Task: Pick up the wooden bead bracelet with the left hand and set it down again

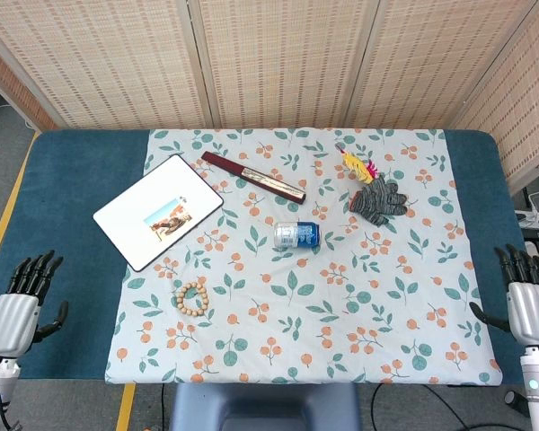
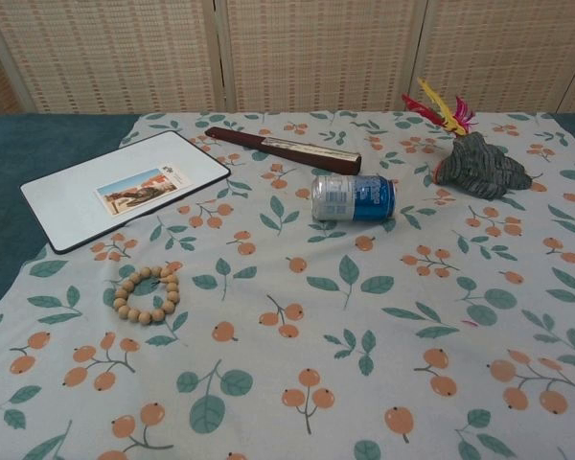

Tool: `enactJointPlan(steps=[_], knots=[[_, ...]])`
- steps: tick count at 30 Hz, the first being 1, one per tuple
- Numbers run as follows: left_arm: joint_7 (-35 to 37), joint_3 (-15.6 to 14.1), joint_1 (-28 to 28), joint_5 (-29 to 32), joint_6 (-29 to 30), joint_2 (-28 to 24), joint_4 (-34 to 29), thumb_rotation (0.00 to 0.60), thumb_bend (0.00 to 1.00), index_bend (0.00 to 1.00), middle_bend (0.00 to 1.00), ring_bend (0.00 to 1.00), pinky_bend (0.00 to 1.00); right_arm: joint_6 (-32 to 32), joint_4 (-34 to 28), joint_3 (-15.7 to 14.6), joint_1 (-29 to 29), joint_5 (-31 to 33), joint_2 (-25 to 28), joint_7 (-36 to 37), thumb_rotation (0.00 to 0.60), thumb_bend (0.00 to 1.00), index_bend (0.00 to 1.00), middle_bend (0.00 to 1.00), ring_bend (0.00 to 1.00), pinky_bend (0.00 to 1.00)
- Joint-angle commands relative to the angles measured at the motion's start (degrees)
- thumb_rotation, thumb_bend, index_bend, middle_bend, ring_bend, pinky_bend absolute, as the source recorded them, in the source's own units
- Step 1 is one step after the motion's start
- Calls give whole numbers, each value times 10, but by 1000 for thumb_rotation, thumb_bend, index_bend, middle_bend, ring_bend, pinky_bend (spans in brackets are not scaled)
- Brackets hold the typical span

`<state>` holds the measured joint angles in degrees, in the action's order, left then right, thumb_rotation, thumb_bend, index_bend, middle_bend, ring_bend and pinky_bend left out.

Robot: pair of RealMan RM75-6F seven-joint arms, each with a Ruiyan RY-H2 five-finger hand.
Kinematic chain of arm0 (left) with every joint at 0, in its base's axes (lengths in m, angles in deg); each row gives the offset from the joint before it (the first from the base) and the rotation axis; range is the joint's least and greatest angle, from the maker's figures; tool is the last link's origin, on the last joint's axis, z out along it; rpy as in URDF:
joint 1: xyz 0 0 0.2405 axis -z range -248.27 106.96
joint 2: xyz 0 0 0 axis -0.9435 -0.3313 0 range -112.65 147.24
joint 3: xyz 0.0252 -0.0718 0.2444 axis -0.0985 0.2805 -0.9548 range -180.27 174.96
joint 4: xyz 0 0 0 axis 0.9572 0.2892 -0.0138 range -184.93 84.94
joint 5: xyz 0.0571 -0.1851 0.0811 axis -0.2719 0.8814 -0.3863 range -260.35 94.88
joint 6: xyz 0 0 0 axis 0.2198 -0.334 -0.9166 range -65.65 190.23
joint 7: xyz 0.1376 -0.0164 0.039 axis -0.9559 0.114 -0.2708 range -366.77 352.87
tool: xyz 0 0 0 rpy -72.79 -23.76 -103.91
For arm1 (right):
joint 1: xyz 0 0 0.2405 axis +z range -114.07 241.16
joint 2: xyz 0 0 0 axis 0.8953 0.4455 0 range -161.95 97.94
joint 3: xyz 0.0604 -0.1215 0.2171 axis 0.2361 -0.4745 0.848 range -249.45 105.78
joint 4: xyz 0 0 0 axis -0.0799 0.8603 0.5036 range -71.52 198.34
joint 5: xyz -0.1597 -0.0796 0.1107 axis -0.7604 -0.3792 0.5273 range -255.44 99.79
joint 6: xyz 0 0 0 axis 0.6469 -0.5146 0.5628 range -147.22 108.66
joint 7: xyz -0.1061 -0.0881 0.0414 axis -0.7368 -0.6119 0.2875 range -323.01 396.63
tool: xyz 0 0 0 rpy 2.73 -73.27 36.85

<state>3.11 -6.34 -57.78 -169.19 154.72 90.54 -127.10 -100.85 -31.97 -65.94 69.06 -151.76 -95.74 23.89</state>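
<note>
**Both hands spread and empty at the worktop's near corners; bracelet untouched on the cloth**

My left hand sits off the near-left edge of the worktop, fingers apart, holding nothing. My right hand sits at the near-right edge, fingers likewise apart and empty. Neither shows in the chest view.

Count on the leaf-and-berry cloth: one wooden bead bracelet, one white tablet with a photo card on it, one closed dark red fan, one blue and silver can on its side, one grey glove, one red-and-yellow feathered toy.

The bracelet is a closed ring of pale round wooden beads, lying flat on the near-left part of the cloth, just nearer me than the tablet, well apart from both hands.
</note>
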Motion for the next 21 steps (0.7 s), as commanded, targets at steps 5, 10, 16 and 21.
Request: enactJointPlan(steps=[5,10,16,21], knots=[[44,-17,8,-56,-33,-4,-35,600,490,0,7,1,0,-30,3,-9,-7,-46,0,4,456,127,0,0,0,0],[36,-34,29,-113,-66,27,-54,600,496,2,109,29,0,-22,-1,-14,-7,-51,3,5,454,127,0,0,0,0],[-81,-18,66,-105,-157,85,-64,600,504,146,234,50,0,-29,-9,-15,-11,-63,11,19,453,127,0,0,0,0],[-157,-1,74,-62,-209,135,-54,600,505,154,249,52,0,-47,-7,-14,-17,-77,11,27,453,127,0,0,0,0]])
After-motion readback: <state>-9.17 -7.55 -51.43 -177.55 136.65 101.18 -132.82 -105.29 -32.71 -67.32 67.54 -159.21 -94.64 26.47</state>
